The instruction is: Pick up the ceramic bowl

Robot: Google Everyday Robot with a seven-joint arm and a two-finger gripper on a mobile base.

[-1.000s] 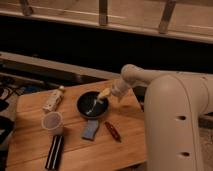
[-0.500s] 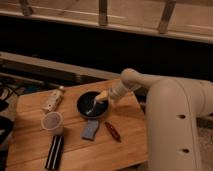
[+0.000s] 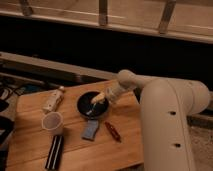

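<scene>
Nearest the camera, at the front edge of the wooden desk [image 3: 35, 125], lies one long black flat object [image 3: 54, 151], end-on toward the viewer. Just behind it stands one small translucent whitish cup [image 3: 52, 122], upright; what it holds cannot be made out. To the right of the cup lie one blue-grey rectangular pad [image 3: 91, 129] and one slim red-brown item [image 3: 112, 131], near each other but apart, with bare wood in front of them up to the desk's front edge.

Farther back, about mid-desk, sits the ceramic bowl [image 3: 85, 103], one dark, glossy, shallow dish with pale streaks inside. The end effector [image 3: 98, 99] is over the bowl's right side, at or just within its rim; it is not clamped on the rim, but whether it is open cannot be told. The pale arm [image 3: 165, 107] reaches in from the right and covers that side of the desk.

Left of the bowl lies one pale bottle [image 3: 53, 99] on its side, near the left rear edge. Beyond the desk runs a dark band under a railing.
</scene>
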